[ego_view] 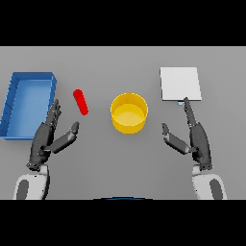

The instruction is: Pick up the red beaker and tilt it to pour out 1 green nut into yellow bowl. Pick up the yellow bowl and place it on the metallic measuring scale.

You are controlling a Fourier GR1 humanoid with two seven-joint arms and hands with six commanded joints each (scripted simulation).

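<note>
Left hand (48,137) is held open above the worktop (120,163), fingers straight, with the red beaker (80,102) standing upright just beyond its fingertips; it should close round the beaker's middle before lifting. Further right sits the yellow bowl (129,113), so the pour wants a slow tilt over its centre. Right hand (194,139) is held open below the scale (180,84).

grey table (120,163), beaker (80,102) (red), bowl (129,113), scale (180,84), bin (28,103)

Red beaker (80,102), yellow bowl (129,113), blue tray (29,79), seemingly pale-grey scale (180,84)
</note>
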